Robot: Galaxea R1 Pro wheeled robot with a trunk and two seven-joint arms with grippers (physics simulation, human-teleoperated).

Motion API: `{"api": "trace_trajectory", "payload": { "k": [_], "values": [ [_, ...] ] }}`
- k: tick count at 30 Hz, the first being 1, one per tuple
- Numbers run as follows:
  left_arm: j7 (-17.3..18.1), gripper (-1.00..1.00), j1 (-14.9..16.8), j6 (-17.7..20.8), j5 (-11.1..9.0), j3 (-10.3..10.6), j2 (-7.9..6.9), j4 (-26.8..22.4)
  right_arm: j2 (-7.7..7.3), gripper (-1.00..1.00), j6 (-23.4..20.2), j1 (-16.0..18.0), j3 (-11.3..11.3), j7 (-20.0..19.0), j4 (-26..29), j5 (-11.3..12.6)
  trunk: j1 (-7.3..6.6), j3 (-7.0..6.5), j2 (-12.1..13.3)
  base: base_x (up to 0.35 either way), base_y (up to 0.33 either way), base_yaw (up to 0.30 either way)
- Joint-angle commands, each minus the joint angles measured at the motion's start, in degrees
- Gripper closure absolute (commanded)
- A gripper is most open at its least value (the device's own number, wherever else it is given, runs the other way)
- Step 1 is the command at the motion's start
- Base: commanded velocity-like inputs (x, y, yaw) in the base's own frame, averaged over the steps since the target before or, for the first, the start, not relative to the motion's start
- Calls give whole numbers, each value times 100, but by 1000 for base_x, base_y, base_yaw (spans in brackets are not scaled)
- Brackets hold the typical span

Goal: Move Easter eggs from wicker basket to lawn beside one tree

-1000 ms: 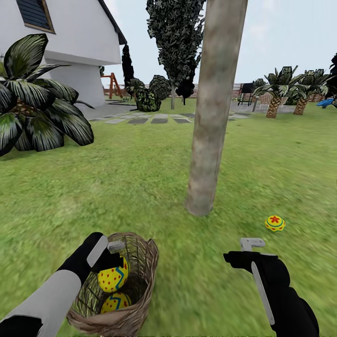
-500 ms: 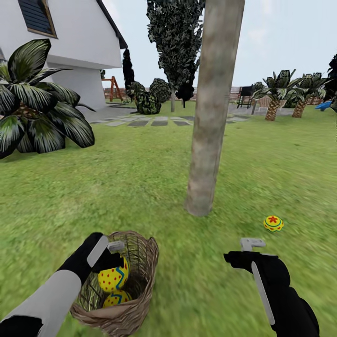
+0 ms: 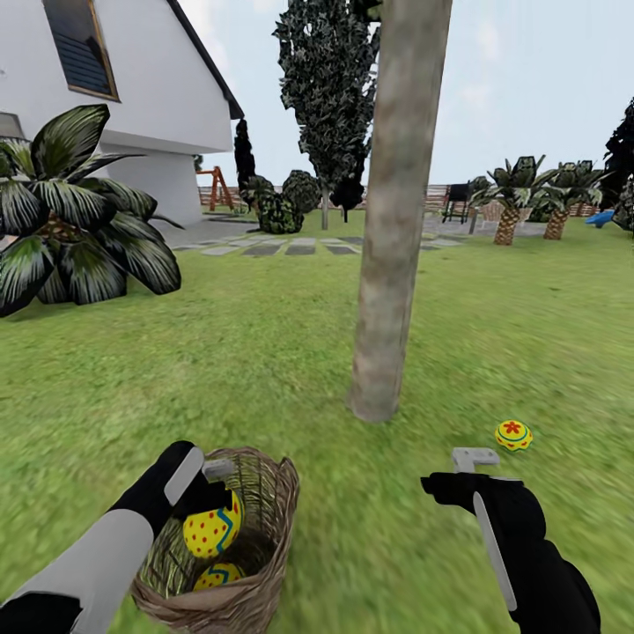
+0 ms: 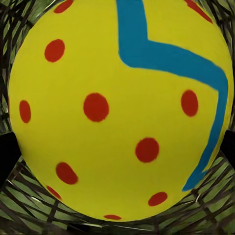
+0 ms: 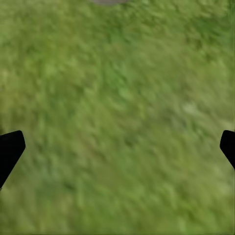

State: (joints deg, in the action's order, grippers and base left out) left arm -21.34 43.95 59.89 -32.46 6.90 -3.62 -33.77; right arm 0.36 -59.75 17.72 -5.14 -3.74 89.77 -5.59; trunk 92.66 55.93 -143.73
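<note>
A yellow Easter egg (image 3: 212,527) with red dots and a blue zigzag band sits inside the mouth of the wicker basket (image 3: 264,581), held by the left gripper (image 3: 214,490), which reaches into the basket from above and is clenched on it. In the left wrist view the same egg (image 4: 117,107) looms between the dark fingertips (image 4: 9,156), with woven wicker behind it. A second egg (image 3: 218,576) lies deeper in the basket, just below the held one, partly hidden by the rim. The basket stands on the lawn (image 3: 264,352), near the foot of the tree (image 3: 387,264) and on the robot's left of it.

The third egg (image 3: 513,434), yellow with a red flower mark on top, lies on the grass near the base of the trunk, on the robot's right of it, apart from the bark.

The right gripper (image 3: 467,467) hangs above bare grass, between the basket and that third egg, released and empty; the right wrist view shows its fingertips (image 5: 11,149) spread wide over the lawn (image 5: 117,117).

Beyond the tree run grey stepping stones (image 3: 282,248), a white house (image 3: 132,97), a broad-leaved palm (image 3: 70,220) beside it, a dark cypress-like tree (image 3: 330,79) and short palms (image 3: 511,198).
</note>
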Motion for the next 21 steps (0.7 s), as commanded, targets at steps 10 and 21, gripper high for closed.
{"api": "trace_trajectory", "payload": {
  "k": [10, 21],
  "values": [
    [-176, 100, 55, 11, -43, 59, 43, 352, 5, -100, -25, 4, -18, -46, 6, -39, -27, -216, 11, 0, 0, 0],
    [-233, 100, 44, 11, -46, 65, 31, 389, 12, -100, -25, 4, -10, -47, 5, -33, -55, -460, 26, 0, 0, 0]
  ]
}}
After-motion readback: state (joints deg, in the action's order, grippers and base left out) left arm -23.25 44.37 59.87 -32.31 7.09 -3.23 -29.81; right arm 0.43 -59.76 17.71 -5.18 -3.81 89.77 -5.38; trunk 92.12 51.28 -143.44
